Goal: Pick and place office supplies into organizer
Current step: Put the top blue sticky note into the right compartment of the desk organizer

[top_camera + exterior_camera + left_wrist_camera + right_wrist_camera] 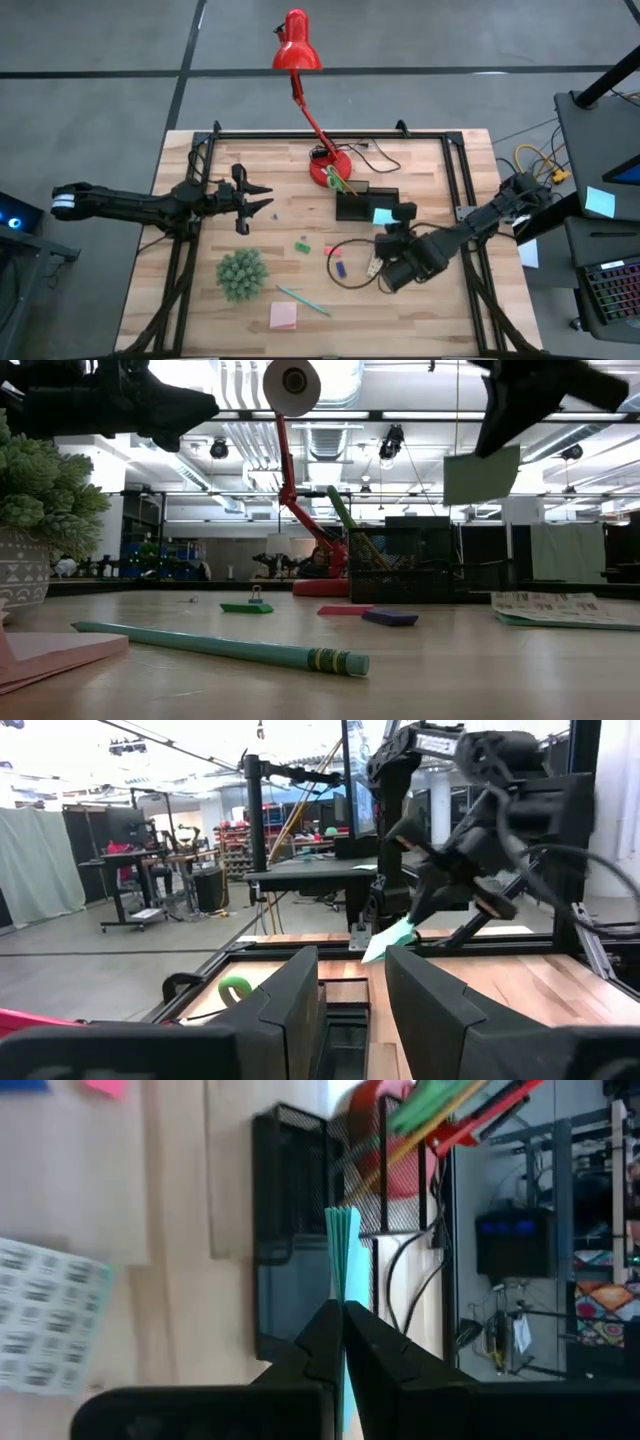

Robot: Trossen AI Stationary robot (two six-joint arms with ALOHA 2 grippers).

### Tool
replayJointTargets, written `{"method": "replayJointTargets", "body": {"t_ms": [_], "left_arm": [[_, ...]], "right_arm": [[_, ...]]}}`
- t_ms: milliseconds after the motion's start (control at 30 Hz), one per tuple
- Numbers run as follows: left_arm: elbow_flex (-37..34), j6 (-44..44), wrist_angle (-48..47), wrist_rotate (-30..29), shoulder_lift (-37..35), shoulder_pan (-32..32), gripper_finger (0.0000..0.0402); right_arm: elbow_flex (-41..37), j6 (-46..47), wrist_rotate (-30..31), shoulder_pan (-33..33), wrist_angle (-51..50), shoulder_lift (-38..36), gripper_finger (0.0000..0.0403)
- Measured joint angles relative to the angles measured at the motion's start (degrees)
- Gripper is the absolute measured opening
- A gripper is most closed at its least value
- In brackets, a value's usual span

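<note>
Holding the light-blue sticky-note pad (344,1250) edge-on between clenched fingers, the right gripper (397,222) hangs in the air just short of the black mesh organizer (352,205), which lies directly ahead of its fingertips; the upright, pinched-at-one-edge hold looks chosen so the pad can drop into a narrow compartment. One green-handled pair of scissors (338,181) and what appears to be a pencil already stand in the organizer's far section, leaning out toward the red desk lamp (297,45) beyond it. The left gripper (252,199) waits well apart across the table, fingers parted around nothing. Count of supplies left on the table, all behind and to the side of the working gripper: one pink sticky-note pad (283,316), one teal pencil (303,300), one green piece (301,246), one red-pink piece (329,250), one purple piece (339,268). One potted green plant (241,274) sits among them and is not a supply. One printed sheet (48,1315) lies flat below the right wrist.
</note>
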Motion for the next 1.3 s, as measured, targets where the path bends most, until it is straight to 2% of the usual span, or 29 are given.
{"method": "replayJointTargets", "body": {"t_ms": [333, 733, 900, 1300], "left_arm": [[0.0, 0.07, 0.01, 0.04, -0.01, 0.02, 0.0107], [0.13, 0.63, 0.76, 0.04, -0.01, 0.02, 0.0107], [1.12, 0.65, 1.93, 0.04, -0.01, 0.02, 0.0107], [1.27, 0.66, 1.74, 0.05, -0.01, 0.02, 0.0107]], "right_arm": [[-15.84, -14.55, 0.02, -5.22, 21.84, -11.1, 0.0008], [-24.8, -21.32, -0.34, -9.59, 26.28, -14.01, 0.0008], [-28.44, -27.29, -1.4, -10.84, 35.29, -13.99, 0.0008], [-32.11, -34.59, -3.35, -15.14, 40.2, -13.88, 0.0008]]}}
